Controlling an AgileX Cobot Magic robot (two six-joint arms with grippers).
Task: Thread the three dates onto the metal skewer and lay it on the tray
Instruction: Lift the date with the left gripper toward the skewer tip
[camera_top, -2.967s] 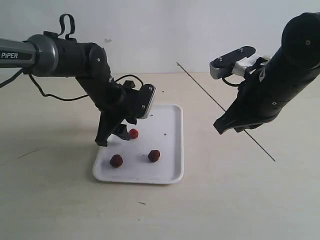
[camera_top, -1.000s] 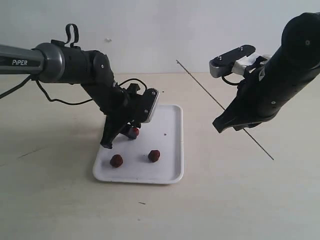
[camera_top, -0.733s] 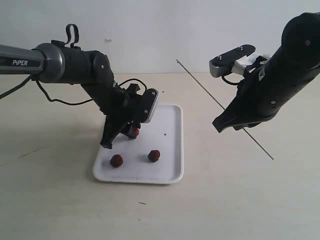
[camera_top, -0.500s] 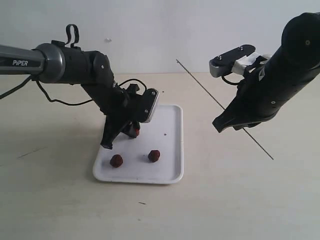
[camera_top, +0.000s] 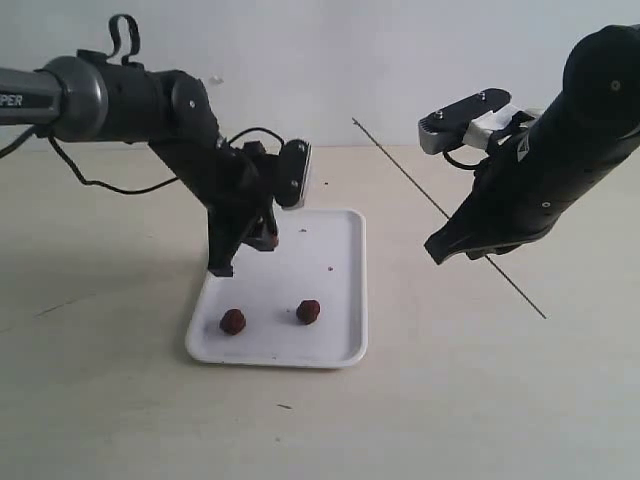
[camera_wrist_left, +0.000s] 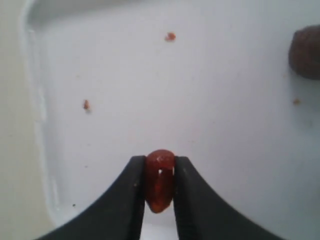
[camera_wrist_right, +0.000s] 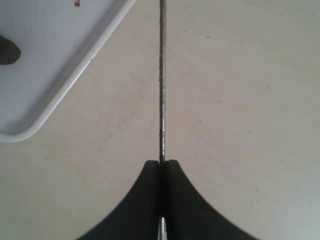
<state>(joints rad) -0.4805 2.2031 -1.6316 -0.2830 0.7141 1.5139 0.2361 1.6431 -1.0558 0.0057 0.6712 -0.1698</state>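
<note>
My left gripper (camera_wrist_left: 160, 169) is shut on a reddish-brown date (camera_wrist_left: 160, 181) and holds it above the white tray (camera_wrist_left: 225, 100). From outside, this gripper (camera_top: 262, 240) hangs over the tray's (camera_top: 340, 290) far left part. Two more dates (camera_top: 233, 321) (camera_top: 308, 312) lie on the tray's near half; one of them (camera_wrist_left: 306, 57) shows at the edge of the left wrist view. My right gripper (camera_wrist_right: 161, 164) is shut on the thin metal skewer (camera_wrist_right: 161, 75). The skewer (camera_top: 400, 170) slants in the air to the right of the tray, held by the right gripper (camera_top: 462, 252).
Small reddish crumbs (camera_wrist_left: 170, 36) lie on the tray floor. The tray's corner (camera_wrist_right: 45, 100) with a dark date (camera_wrist_right: 7, 50) shows beside the skewer in the right wrist view. A pale wooden tabletop (camera_top: 450, 400) surrounds the tray; a white wall stands behind.
My left gripper has closed on the date and lifted it off the tray, rising up and slightly back. The right arm and skewer have stayed still.
</note>
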